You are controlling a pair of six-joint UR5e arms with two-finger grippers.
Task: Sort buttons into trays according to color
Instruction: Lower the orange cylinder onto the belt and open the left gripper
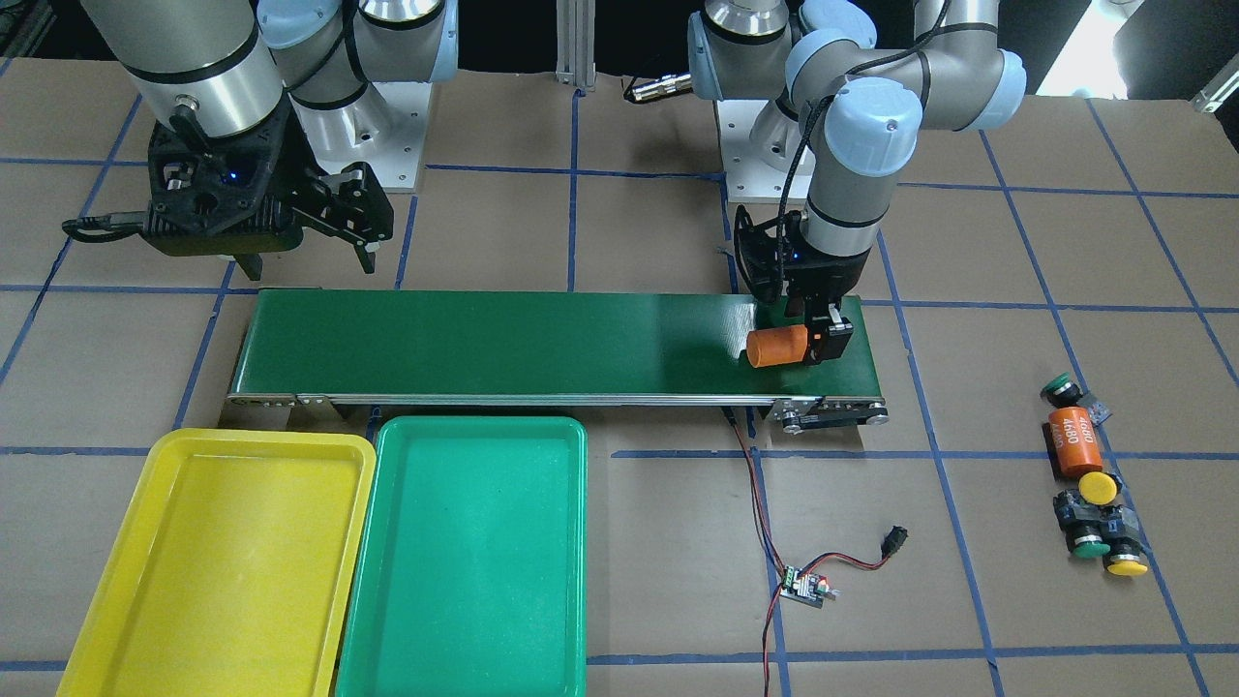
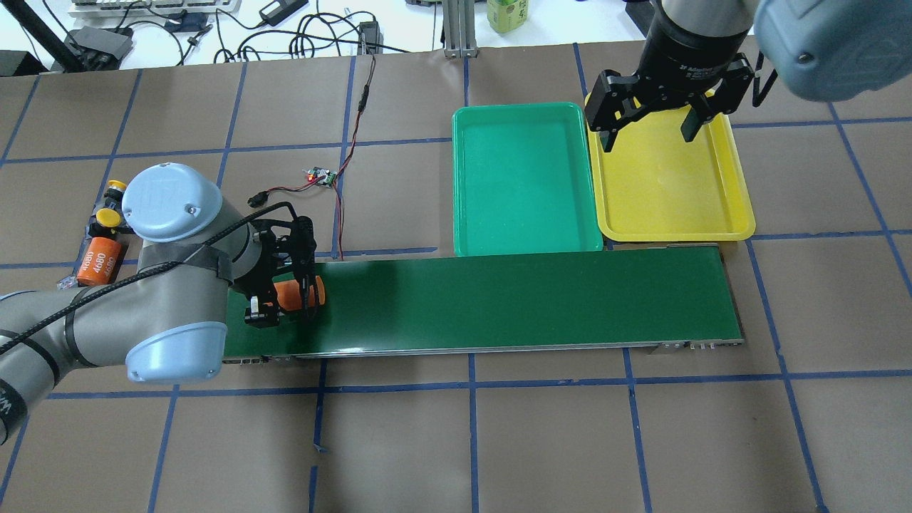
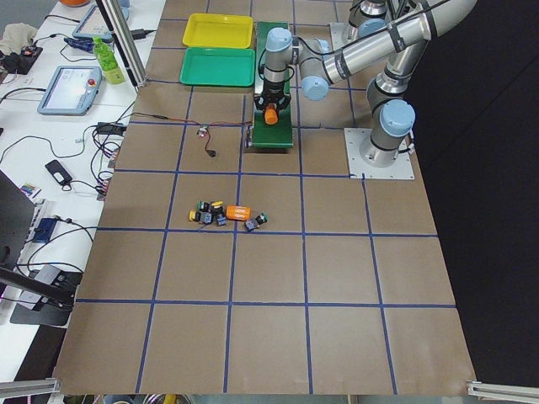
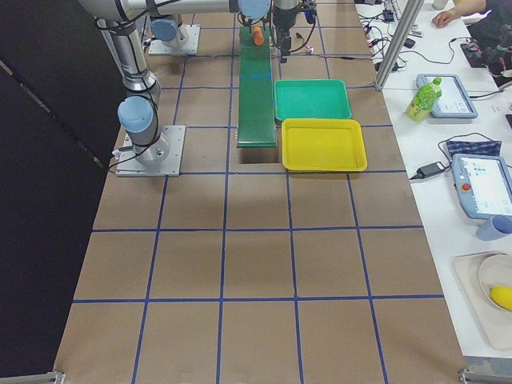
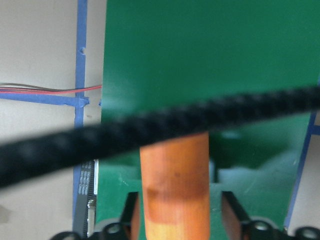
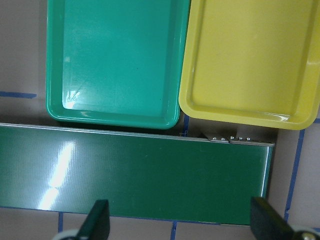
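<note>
Four buttons lie in a cluster on the paper, two green (image 1: 1061, 389) (image 1: 1090, 547) and two yellow (image 1: 1099, 487) (image 1: 1127, 566), far from both grippers. The yellow tray (image 1: 213, 561) and the green tray (image 1: 479, 552) lie side by side, both empty. My left gripper (image 1: 811, 341) is open around an orange cylinder (image 1: 777, 347) at the end of the dark-green conveyor belt (image 1: 532, 339); the left wrist view shows the cylinder (image 5: 174, 190) between the fingers. My right gripper (image 2: 648, 134) is open and empty, high above the belt's other end and the trays.
A second orange cylinder marked 4680 (image 1: 1074, 440) lies among the buttons. A small circuit board (image 1: 805, 586) with red and black wires lies in front of the belt. The table is brown paper with blue tape lines.
</note>
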